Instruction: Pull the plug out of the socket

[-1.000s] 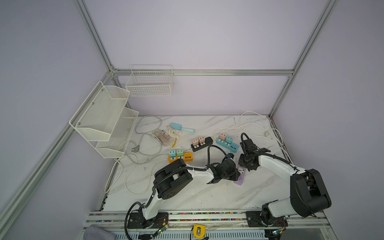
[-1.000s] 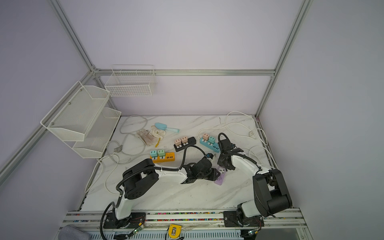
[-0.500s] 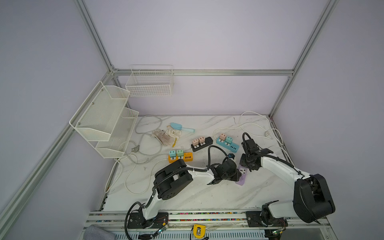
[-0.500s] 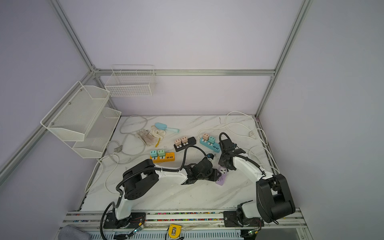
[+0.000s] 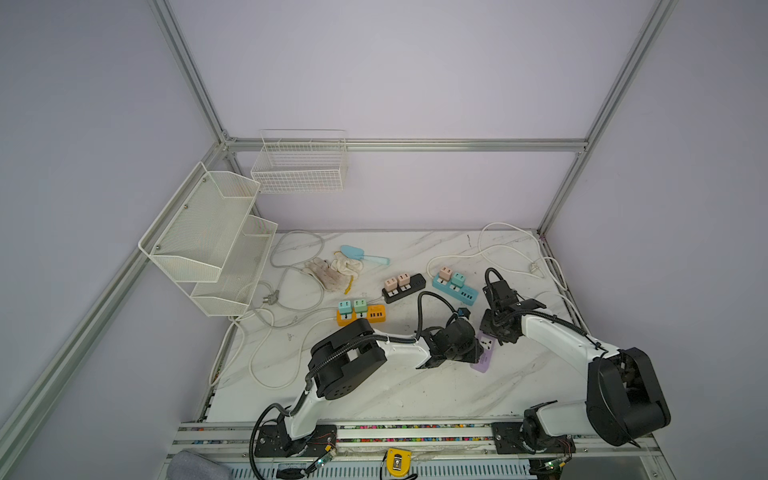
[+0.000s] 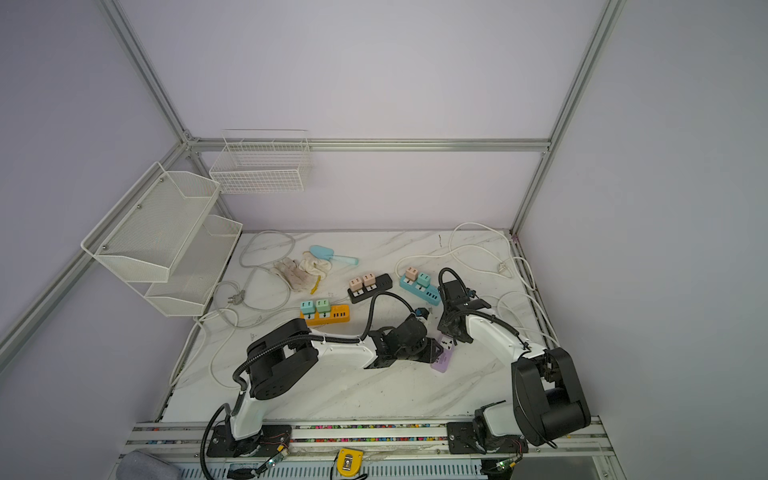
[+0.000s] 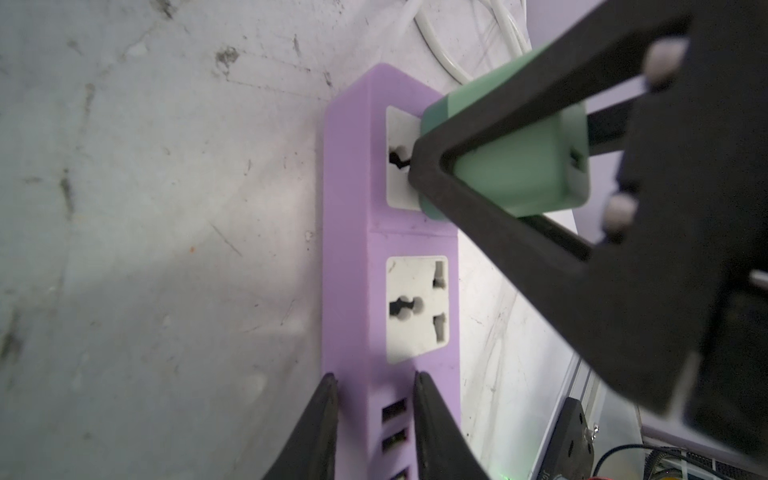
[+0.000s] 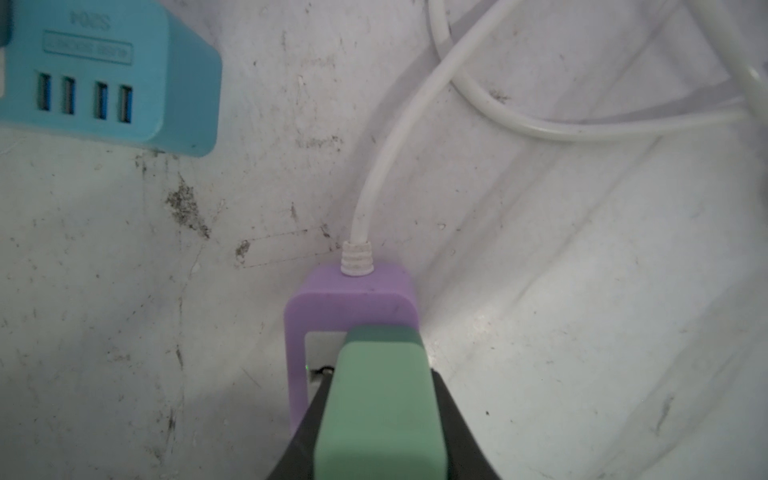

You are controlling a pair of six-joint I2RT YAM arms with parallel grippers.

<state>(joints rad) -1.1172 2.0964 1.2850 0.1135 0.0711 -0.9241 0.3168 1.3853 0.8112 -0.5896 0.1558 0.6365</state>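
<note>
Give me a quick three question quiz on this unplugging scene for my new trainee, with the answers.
1. True or false: the right tool is shut on the green plug.
2. The left tool grips the purple strip at: A, the plugged end; B, the end with the USB ports; C, the middle.
3. Fill in: the socket between the plug and the USB ports is ____.
Key: 1 true; 2 B; 3 empty.

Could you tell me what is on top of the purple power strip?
A green plug, clamped by the right gripper, on the end socket; its prongs are hidden.
</note>
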